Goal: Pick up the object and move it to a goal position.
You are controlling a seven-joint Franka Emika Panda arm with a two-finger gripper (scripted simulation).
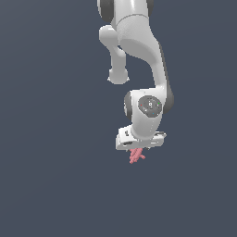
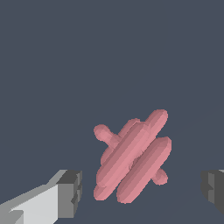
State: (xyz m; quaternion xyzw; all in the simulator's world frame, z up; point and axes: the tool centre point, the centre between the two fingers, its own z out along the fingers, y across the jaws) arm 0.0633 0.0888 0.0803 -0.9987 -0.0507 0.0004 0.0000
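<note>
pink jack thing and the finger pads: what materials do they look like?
Pink jack: looks like matte plastic or rubber, with flat even colour, faceted lumps and no highlights; being a render, the real material is open. Finger pads of the pincer: dark grey, matte, rubber-like, set on glossy white bodies.

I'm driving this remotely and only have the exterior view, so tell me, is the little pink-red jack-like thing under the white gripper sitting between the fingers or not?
Observer: No. In the wrist view the pink-red jack-like object of crossed lumpy sticks lies below the gap between the two dark-padded fingers.
Operator: Are the pads touching it?
Observer: No. The white gripper is open, and background shows between the object and each pad.
Operator: Is it centred below that gap?
Observer: Not quite. It sits nearer the finger with the white body showing than the other finger.
Operator: How does it lie?
Observer: Its longest sticks run diagonally below the gap, with short stubs poking out sideways.
</note>
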